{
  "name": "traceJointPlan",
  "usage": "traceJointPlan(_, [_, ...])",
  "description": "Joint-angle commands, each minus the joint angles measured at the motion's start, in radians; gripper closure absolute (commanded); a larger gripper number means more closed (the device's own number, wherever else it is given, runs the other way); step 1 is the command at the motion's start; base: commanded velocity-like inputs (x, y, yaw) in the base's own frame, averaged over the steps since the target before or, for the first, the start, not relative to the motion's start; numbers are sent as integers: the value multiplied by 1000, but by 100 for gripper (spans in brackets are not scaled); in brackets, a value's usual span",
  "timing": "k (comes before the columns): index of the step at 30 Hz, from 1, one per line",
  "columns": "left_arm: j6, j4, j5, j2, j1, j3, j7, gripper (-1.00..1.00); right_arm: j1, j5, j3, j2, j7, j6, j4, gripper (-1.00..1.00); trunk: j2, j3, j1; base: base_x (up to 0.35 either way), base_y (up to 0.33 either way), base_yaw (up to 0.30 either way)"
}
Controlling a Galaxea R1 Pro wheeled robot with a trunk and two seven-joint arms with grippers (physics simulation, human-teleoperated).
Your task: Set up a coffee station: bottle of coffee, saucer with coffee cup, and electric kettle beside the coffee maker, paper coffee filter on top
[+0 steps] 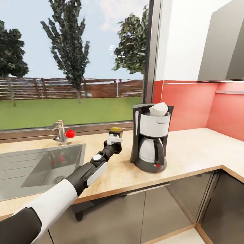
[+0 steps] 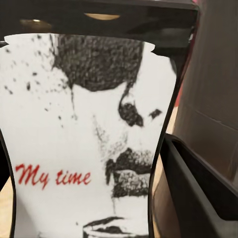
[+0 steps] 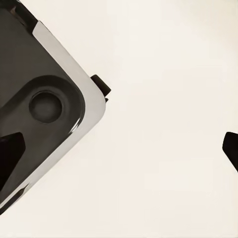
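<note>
Black fingers (image 2: 198, 193) of the left gripper (image 1: 115, 139) are clamped on the bottle of coffee (image 1: 116, 130), at least that's how it looks: in the left wrist view the jar's pale label, with a sketched face and red "My time" lettering, sits right between the pads, and one dark finger runs along its side. From the head view you mostly just see the yellow lid poking up over the white gripper body, so the jar itself is largely hidden behind the hand. Can't tell if its bottom is touching the wood or hanging just above it.

Moving out from there, the left arm (image 1: 84, 173) reaches forward over the countertop (image 1: 196, 152), with the bottle held left of the coffee maker (image 1: 151, 137), near it but apart. The coffee maker stands upright on the light wood, pale carafe in place, red switch low on its base. The paper coffee filter (image 1: 158, 108) is sitting in the open top of the machine, a bit tilted.

Further left is the steel sink (image 1: 40, 166) with its tap (image 1: 59, 130) and a red knob, all under the big window. Right of the machine the counter runs to a corner with a red backsplash.

The right wrist view looks down at a pale floor with a dark, metal-edged rounded corner of something; two dark fingertips show far apart at the left and right edges, so the right gripper is wide open.
</note>
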Motion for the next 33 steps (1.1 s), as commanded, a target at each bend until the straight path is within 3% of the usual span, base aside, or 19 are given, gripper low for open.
traceJointPlan(1, [-2,1,8,1,-2,-5,8,100,-1,3,-8,-1,5,-2,1,-100,-1,-1,0,11,-11,0])
traceJointPlan(12, [-48,46,8,-8,4,-9,11,100,-1,3,-8,-1,5,-2,1,-100,-1,-1,0,1,-1,0])
traceJointPlan(21, [-56,94,8,-44,17,-8,11,100,-1,3,-8,-1,5,-2,1,-100,-1,-1,0,0,-58,0])
traceJointPlan(33, [-56,99,8,-48,18,-5,11,100,-1,3,-8,-1,5,-2,1,-100,-1,-1,0,0,-78,0])
